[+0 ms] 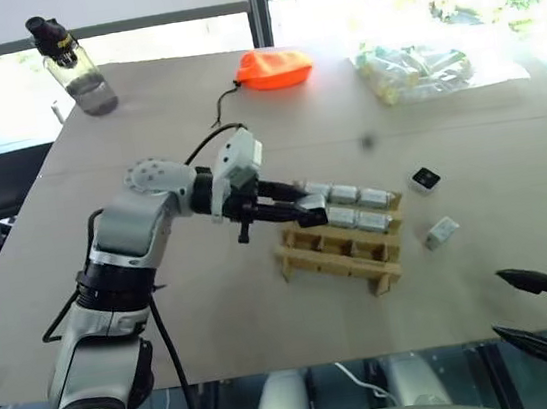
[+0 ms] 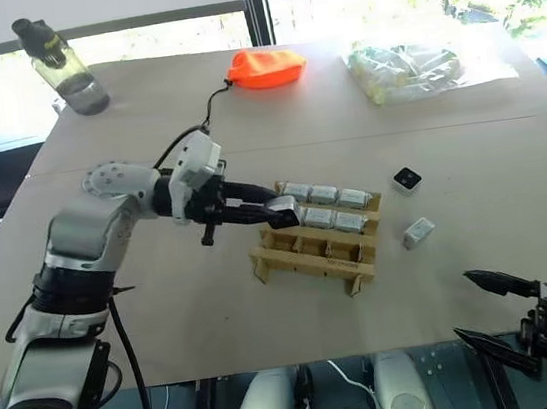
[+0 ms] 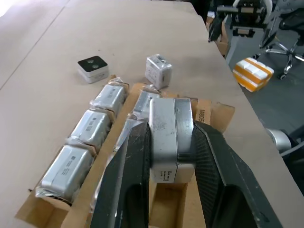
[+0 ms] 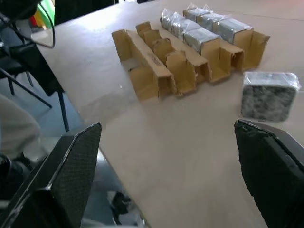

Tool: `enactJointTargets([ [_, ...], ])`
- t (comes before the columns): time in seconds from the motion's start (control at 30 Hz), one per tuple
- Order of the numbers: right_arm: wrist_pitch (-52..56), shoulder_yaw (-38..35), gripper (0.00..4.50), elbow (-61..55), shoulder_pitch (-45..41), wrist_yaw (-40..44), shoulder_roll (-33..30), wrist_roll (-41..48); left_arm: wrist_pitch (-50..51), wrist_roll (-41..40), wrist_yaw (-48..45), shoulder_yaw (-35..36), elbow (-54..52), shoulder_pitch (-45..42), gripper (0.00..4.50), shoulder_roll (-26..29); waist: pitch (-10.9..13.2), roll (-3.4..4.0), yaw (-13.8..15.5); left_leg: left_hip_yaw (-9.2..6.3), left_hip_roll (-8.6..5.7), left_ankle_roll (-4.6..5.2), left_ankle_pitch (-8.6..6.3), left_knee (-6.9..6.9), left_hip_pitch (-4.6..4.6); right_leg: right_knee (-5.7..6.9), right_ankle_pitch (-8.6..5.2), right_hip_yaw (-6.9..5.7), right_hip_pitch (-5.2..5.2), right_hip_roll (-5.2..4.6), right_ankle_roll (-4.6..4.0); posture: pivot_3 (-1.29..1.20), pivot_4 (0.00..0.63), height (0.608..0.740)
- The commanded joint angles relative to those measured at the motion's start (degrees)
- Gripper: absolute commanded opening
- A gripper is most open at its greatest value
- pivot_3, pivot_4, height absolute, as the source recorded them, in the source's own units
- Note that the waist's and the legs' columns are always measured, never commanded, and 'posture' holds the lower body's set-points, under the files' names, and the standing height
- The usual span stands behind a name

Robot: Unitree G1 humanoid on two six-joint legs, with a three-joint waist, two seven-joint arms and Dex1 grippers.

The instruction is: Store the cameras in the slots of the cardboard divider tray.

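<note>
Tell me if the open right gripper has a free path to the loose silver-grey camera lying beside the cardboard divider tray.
Probably yes: the right gripper is open, and bare table lies between it and the camera.

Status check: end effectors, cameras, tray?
Left end effector shut on a camera over the divider tray. Right end effector open, empty. Six slots filled; two loose cameras beside tray. Nothing blocking.
</note>
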Motion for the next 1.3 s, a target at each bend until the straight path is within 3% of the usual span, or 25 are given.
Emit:
enactJointTargets([
  [0.03, -5.3, -2.5, 4.43, 4.5, -2.1, 6.0, 0.2, -0.7, -2.3, 1.0, 0.0, -0.5, -2.2, 0.7, 0.74, 0.0, 0.0, 0.02, 0.2, -0.02, 0.00, 0.00, 0.00, 0.00, 0.00, 0.01, -0.02, 0.03, 0.00, 0.01, -0.05, 0.00, 0.150, 0.726],
  [0.4, -4.1, -3.5, 4.43, 5.8, -5.8, 7.7, 0.3, 0.5, -8.6, 3.2, -2.7, -2.0, -1.5, 2.9, 0.74, -0.1, 0.0, 0.09, 0.4, -0.06, -0.04, -0.21, 0.11, 0.00, -0.16, -0.15, 0.21, 0.10, -0.01, -0.02, -0.06, 0.00, 0.150, 0.726],
  [0.63, -3.6, -3.9, 4.43, 5.1, -5.1, 6.3, 0.5, 0.0, -19.7, 7.4, -9.7, -4.6, 8.3, -0.9, 0.74, 0.2, -0.1, 0.10, 0.4, -0.06, -0.04, -0.08, 0.04, 0.00, -0.14, -0.14, 0.21, 0.05, 0.00, -0.01, -0.06, 0.00, 0.150, 0.726],
  [0.83, -3.3, -4.1, 4.43, 3.4, -4.5, 5.3, 1.1, 0.0, -26.2, 9.6, -10.0, -5.7, 15.0, -3.1, 0.74, -1.5, -0.1, 0.12, 0.4, -0.04, -0.04, -0.08, 0.04, 0.01, -0.14, -0.14, 0.21, 0.04, 0.00, -0.01, -0.06, 0.00, 0.150, 0.726],
  [1.2, -2.9, -3.8, 4.43, 1.2, -4.2, 3.3, 1.6, -0.6, -24.5, 11.0, -10.0, -7.1, 18.4, -5.0, 0.74, -3.5, -0.1, 0.12, 0.3, -0.05, -0.03, -0.05, 0.02, 0.01, -0.15, -0.14, 0.21, 0.01, -0.01, 0.00, -0.05, 0.00, 0.150, 0.726],
  [1.23, -2.8, -3.8, 4.50, 0.9, -4.2, 3.0, 1.6, -0.6, -24.5, 11.0, -10.0, -7.2, 18.4, -5.1, 1.74, -3.3, -0.1, 0.12, 0.3, -0.05, -0.03, -0.05, 0.03, 0.01, -0.15, -0.14, 0.21, 0.01, -0.01, 0.00, -0.05, 0.00, 0.150, 0.726],
  [1.3, -2.6, -3.8, 4.50, 0.4, -4.2, 2.5, 1.6, -0.7, -24.5, 10.5, -10.0, -6.6, 18.4, -5.3, 2.40, -3.5, -0.1, 0.12, 0.3, -0.05, -0.03, -0.04, 0.02, 0.01, -0.15, -0.14, 0.21, 0.01, -0.01, -0.01, -0.05, 0.00, 0.150, 0.726],
])
